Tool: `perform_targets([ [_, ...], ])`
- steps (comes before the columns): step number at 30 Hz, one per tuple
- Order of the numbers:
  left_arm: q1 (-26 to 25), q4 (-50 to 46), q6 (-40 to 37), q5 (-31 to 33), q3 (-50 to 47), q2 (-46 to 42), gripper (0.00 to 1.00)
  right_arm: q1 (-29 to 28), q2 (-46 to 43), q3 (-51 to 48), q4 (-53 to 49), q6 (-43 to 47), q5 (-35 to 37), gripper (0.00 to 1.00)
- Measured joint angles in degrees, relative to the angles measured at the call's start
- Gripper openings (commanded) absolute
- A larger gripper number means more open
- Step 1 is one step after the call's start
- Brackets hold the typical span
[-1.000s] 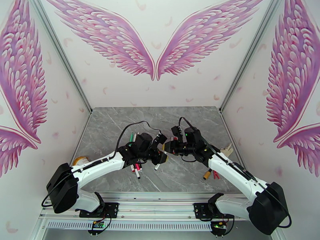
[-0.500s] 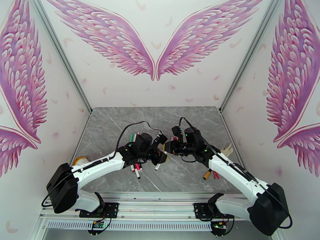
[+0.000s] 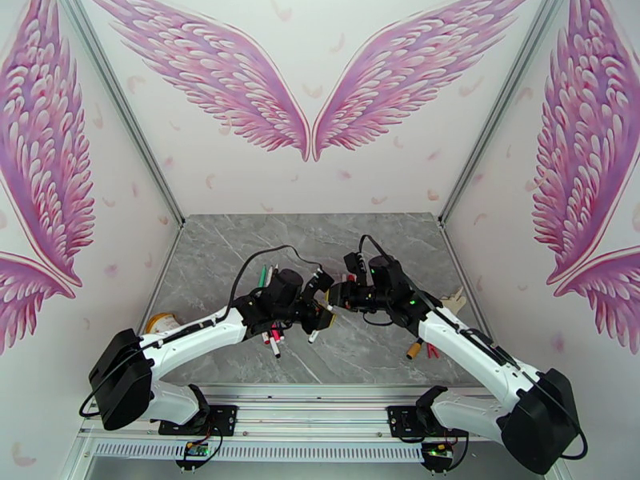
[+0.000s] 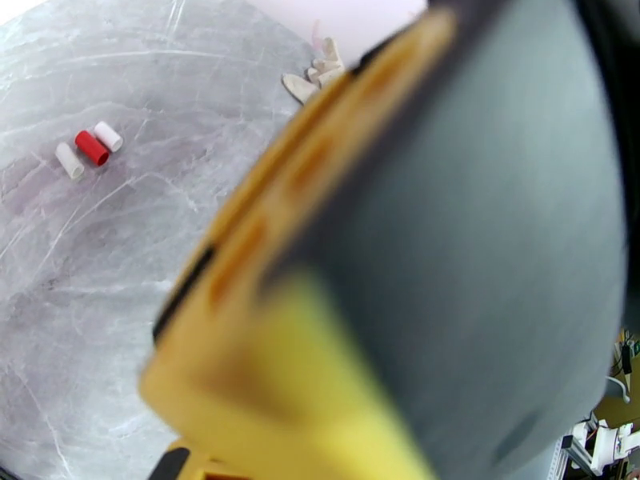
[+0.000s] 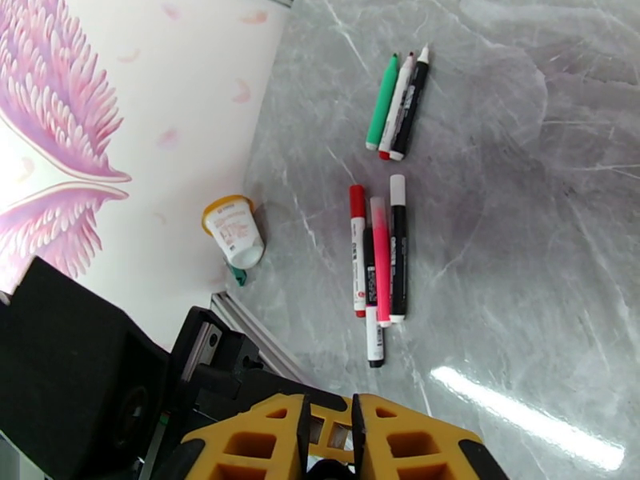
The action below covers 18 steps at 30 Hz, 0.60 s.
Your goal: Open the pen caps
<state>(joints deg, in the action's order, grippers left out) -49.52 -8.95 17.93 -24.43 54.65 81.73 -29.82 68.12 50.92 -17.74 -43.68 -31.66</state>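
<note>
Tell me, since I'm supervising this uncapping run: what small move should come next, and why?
Probably draw the right gripper straight away from the left gripper, to pull a cap off. They meet tip to tip, a white pen slanting just below the left one; both grips are unclear. Loose caps lie nearby.

A robot-lab test booth: wing-mural walls [image 3: 224, 82], aluminium frame posts [image 3: 119, 106], marble-look tabletop [image 3: 240, 242], front mounting rail [image 3: 320, 391].

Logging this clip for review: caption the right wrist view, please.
Seven pens lie in two clusters, three beyond four, on the grey marble table; a yellow-rimmed cup lies by the wall.
</note>
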Motion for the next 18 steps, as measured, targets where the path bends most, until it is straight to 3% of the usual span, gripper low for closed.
perform_targets([
  [5, 0.0, -0.6, -0.1, 0.0, -0.1, 0.0, 0.11, 0.1, -0.2, 0.2, 0.0, 0.0, 0.3, 0.25],
  [9, 0.0, -0.8, -0.1, 0.1, 0.0, -0.1, 0.11, 0.1, -0.2, 0.3, 0.0, 0.0, 0.3, 0.34],
  [18, 0.0, -1.1, -0.1, 0.3, 0.0, -0.4, 0.11, -0.4, 0.2, 0.9, -0.1, 0.2, 0.2, 0.34],
])
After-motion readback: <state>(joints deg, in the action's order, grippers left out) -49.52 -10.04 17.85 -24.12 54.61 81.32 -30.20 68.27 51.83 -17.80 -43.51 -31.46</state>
